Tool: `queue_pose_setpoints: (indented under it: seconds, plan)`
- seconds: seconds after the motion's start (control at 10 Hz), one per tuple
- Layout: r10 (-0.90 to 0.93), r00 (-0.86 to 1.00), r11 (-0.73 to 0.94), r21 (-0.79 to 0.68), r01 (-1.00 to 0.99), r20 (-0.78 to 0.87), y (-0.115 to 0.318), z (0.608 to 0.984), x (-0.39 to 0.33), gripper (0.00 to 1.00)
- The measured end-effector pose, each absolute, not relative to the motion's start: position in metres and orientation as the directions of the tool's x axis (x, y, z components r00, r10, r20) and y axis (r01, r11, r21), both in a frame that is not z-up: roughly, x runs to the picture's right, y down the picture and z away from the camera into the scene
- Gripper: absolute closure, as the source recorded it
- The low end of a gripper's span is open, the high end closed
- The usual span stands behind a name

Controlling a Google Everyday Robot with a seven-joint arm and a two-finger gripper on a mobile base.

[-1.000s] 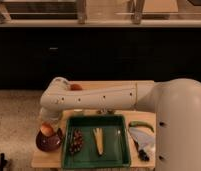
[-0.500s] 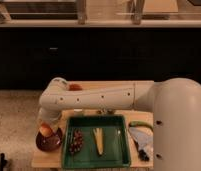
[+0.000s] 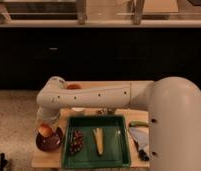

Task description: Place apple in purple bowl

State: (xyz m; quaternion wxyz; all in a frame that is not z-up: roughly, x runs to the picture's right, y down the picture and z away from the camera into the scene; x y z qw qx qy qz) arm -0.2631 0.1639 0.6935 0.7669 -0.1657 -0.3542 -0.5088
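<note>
Gripper (image 3: 44, 122) at far left, apple (image 3: 45, 130) tucked right beneath it, bowl (image 3: 50, 144) directly under apple. Holding or released, I can't tell from here.

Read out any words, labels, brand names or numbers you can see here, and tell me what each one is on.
None: no text can be read anywhere in this view.
Green tray, purple bowl, apple: no lettering shows.
White arm: only small dark dots, no lettering.
The gripper is at the apple, over the purple bowl, and shows no marking either.
</note>
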Motion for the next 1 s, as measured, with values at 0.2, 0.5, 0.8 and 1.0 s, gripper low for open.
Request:
queue_pose_setpoints:
  seconds: [0.2,0.5,0.8,1.0]
  plan:
    - [-0.666,0.182,0.392,0.132,0.91,0.723,0.164,0.695,-0.263,1.0]
    - [-0.641,0.101,0.339,0.163,0.927,0.761,0.169,0.699,-0.267,1.0]
    - [-0.616,0.038,0.297,0.187,0.937,0.787,0.174,0.702,-0.274,1.0]
    - [-0.61,0.026,0.287,0.189,0.939,0.792,0.176,0.703,-0.273,1.0]
